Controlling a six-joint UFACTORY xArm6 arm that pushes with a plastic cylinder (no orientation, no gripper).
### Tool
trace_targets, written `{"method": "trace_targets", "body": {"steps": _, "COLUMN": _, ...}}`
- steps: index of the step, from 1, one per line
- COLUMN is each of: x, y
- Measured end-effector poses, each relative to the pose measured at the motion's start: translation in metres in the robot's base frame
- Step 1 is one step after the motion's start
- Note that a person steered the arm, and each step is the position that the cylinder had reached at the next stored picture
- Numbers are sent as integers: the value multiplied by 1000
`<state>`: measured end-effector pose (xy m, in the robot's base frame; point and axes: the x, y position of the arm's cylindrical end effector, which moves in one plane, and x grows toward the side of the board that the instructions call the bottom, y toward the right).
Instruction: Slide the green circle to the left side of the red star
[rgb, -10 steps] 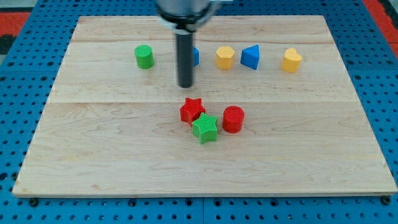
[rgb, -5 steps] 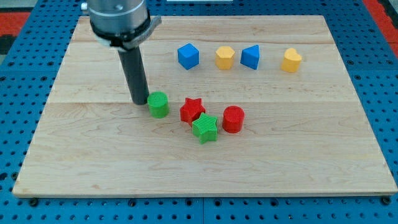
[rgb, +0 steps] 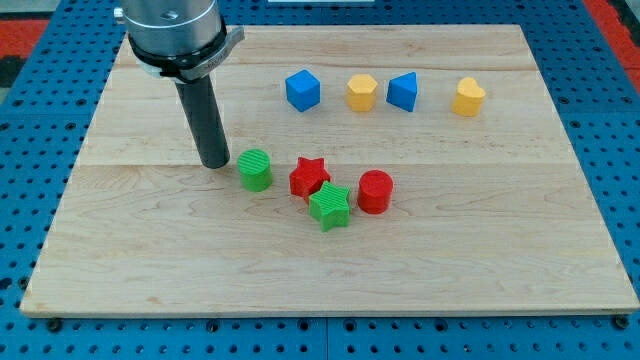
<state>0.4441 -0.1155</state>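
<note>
My tip (rgb: 214, 164), bare rod grasping nothing, stands just left of the green circle (rgb: 255, 169) with a small gap, circle near the red star (rgb: 309, 177) on its left, not touching; wide bare board (rgb: 150, 250) toward left and bottom edges.

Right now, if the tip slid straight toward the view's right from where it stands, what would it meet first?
My tip would probably meet the green circle first; it sits just to the right, with a small gap showing. The red star lies beyond it.

Circle (rgb: 255, 169) between tip (rgb: 214, 163) and star (rgb: 309, 177), near both.
</note>
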Motion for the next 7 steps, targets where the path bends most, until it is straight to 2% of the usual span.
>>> {"method": "trace_targets", "body": {"steps": 1, "x": 23, "y": 36}}
{"method": "trace_targets", "body": {"steps": 7, "x": 28, "y": 35}}
